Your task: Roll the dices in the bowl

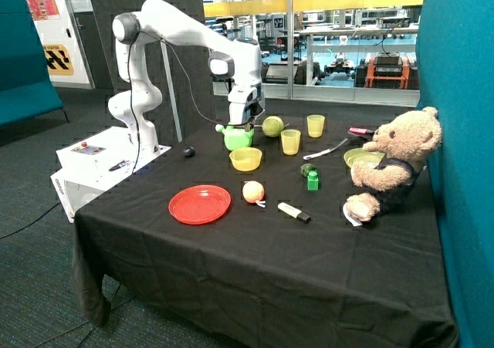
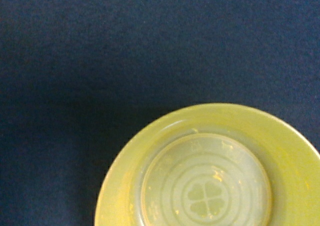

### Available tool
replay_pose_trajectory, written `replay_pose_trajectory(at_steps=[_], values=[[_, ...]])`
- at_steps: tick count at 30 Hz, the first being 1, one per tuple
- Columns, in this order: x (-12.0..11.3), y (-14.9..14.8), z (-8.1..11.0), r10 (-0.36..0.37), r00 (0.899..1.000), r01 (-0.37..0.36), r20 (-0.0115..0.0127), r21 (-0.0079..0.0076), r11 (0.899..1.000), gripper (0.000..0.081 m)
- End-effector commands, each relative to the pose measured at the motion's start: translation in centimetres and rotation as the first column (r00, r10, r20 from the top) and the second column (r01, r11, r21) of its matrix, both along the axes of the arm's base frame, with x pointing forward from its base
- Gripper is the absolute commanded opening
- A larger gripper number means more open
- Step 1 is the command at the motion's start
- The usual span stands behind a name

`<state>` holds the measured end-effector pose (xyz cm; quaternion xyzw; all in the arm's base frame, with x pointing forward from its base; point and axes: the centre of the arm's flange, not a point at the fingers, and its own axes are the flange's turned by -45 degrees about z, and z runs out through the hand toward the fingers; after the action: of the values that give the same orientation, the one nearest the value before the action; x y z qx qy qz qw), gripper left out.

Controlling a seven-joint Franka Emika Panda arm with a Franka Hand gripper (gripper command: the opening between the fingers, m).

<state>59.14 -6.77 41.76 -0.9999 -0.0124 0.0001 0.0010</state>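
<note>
A yellow bowl (image 1: 245,159) stands on the black tablecloth near the middle of the table. In the wrist view, which looks straight down, the bowl (image 2: 207,186) shows a clover mark on its bottom and nothing lies in it. No white dice show in either view. My gripper (image 1: 241,123) hangs above the bowl, in front of a green pot-like toy (image 1: 238,137). The gripper itself does not show in the wrist view.
Two yellow cups (image 1: 290,141) (image 1: 315,125) and a green ball (image 1: 272,126) stand behind the bowl. A red plate (image 1: 199,204), a peach ball (image 1: 253,191), a marker (image 1: 293,211) and a green block (image 1: 312,180) lie in front. A small black round object (image 1: 188,152) and a teddy bear (image 1: 394,163) are at the sides.
</note>
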Motion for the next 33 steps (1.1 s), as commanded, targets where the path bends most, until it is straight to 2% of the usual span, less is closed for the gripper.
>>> replay_pose_trajectory(at_steps=[1,2,3,4,7,11,16,24,28,33], values=[[0.6,0.3,-0.2,0.015,1.000,-0.015,0.0003,-0.0020,1.000,0.0036],[0.4,0.4,-0.2,0.022,1.000,-0.022,0.0003,-0.0020,1.000,0.0200],[0.1,0.5,-0.3,0.025,1.000,-0.025,0.0003,-0.0020,1.000,0.0311],[-0.1,0.5,-0.4,0.027,1.000,-0.027,0.0003,-0.0020,1.000,0.0385],[-0.4,0.6,-0.7,0.031,1.000,-0.031,0.0003,-0.0020,1.000,0.0489],[-0.7,0.6,-0.7,0.037,0.999,-0.037,0.0003,-0.0020,0.999,0.0547],[-0.8,0.7,-0.5,0.043,0.999,-0.043,0.0003,-0.0020,0.999,0.0573],[-1.2,0.7,-0.5,0.047,0.999,-0.047,0.0003,-0.0020,0.999,0.0559],[-1.5,0.3,-0.4,0.049,0.999,-0.049,0.0003,-0.0020,0.999,0.0536],[-2.5,-0.4,0.0,0.063,0.998,-0.063,0.0003,-0.0020,0.998,0.0467]])
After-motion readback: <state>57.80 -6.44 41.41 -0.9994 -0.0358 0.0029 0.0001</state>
